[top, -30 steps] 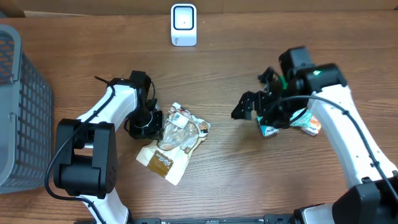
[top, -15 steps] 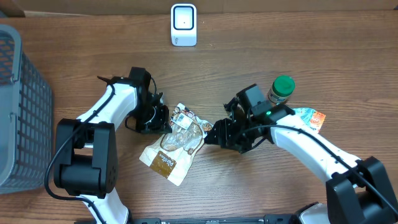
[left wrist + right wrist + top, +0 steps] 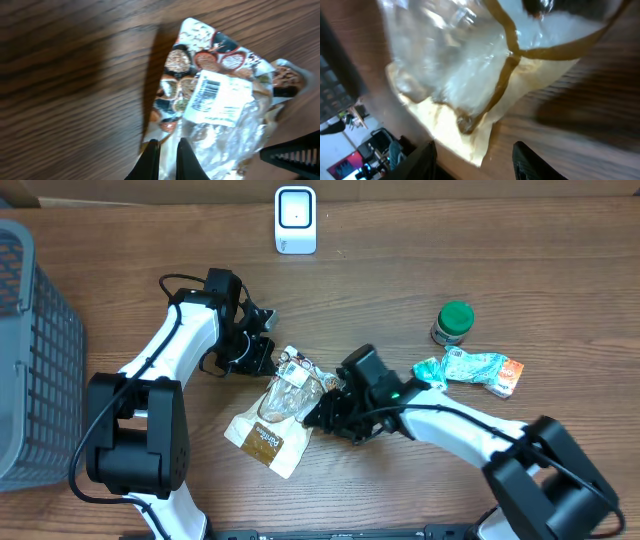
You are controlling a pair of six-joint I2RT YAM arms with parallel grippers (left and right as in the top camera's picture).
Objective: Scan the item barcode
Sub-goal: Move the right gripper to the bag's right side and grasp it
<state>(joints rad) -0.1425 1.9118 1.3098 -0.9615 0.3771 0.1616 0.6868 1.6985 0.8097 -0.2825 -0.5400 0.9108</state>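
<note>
The item is a crinkled snack bag [image 3: 275, 415] lying mid-table, clear film over a tan base. A white barcode label [image 3: 209, 93] sits on its patterned top end, facing up. My left gripper [image 3: 262, 358] is shut, its tips [image 3: 168, 156] at the bag's upper left edge; whether film is pinched between them I cannot tell. From the right, my right gripper [image 3: 318, 412] reaches the bag's side. Its jaws [image 3: 477, 161] stand apart, with a tan corner of the bag [image 3: 450, 65] just ahead of them. The white scanner [image 3: 295, 220] stands at the table's far edge.
A grey mesh basket [image 3: 30, 350] fills the left edge. A green-lidded jar [image 3: 453, 323] and teal and orange packets [image 3: 472, 368] lie behind my right arm. Cardboard lines the back edge.
My right arm swung left from the packets to the bag's right side and its jaws narrowed. My left gripper shifted slightly up along the bag's top edge, staying shut.
</note>
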